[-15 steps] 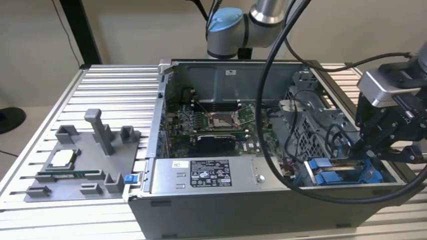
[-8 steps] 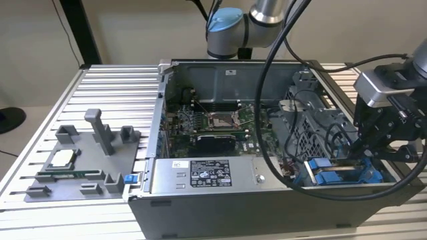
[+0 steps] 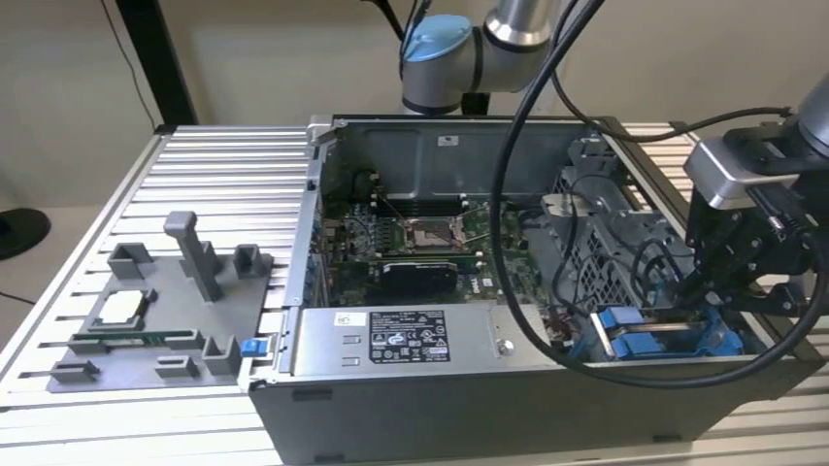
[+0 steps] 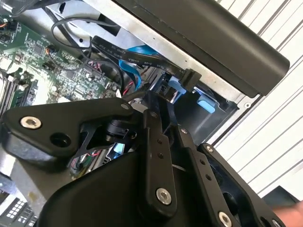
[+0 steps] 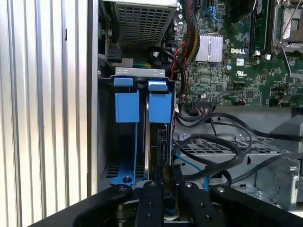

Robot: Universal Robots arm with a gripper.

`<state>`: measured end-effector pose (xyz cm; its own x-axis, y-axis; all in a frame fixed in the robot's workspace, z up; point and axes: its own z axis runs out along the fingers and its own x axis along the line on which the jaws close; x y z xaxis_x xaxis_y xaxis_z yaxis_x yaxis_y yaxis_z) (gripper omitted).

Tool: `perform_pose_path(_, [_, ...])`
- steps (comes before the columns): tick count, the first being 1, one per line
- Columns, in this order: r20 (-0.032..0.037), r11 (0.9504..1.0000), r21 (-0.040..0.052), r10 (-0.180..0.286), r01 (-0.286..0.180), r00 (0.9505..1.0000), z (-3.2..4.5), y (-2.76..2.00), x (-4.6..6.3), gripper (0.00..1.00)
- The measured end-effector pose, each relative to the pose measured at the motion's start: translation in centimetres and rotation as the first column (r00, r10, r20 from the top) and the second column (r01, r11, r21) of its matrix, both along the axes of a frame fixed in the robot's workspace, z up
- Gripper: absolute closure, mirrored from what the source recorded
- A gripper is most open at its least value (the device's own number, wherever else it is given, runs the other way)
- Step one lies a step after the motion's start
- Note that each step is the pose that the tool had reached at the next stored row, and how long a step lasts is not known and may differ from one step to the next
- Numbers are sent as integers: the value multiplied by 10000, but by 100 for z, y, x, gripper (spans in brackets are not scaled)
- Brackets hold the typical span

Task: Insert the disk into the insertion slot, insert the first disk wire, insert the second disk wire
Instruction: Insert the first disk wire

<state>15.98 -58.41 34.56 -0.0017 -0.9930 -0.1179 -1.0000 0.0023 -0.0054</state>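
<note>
Exterior view first: the slatted table (image 3: 194, 175) carries the open computer case (image 3: 453, 408). The arm (image 3: 518, 29) reaches over the case's back wall and down to the corner at the exterior view's right, where the grey drive cage (image 3: 609, 262) stands.

In the first wrist view the disk (image 5: 159, 109) stands on edge in the insertion slot (image 5: 151, 142), its blue frame just beside a second blue carrier (image 5: 127, 106). I judge the disk step done and a wire step to be the one in hand.

To do that step well, the plug should be held square to the disk's connector edge and pressed straight along the bay, never at a slant. The loose black cables (image 5: 213, 142) looping over the cage should be kept out from under it. In the second wrist view a flat black cable (image 4: 189, 78) with a plug on it crosses the cage's rim near the tool. It should be neither kinked nor trapped.

As for pose, the wrist is bent so that the tool (image 5: 168, 184) points down into the cage, in line with the disk and close above its near edge. Whether the tool grips a plug or is free, I cannot tell.
</note>
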Motion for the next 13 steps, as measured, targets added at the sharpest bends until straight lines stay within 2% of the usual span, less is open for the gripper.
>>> perform_pose_path(13, [1,10000,-1,-75,75,10000,-45,1,0,100])
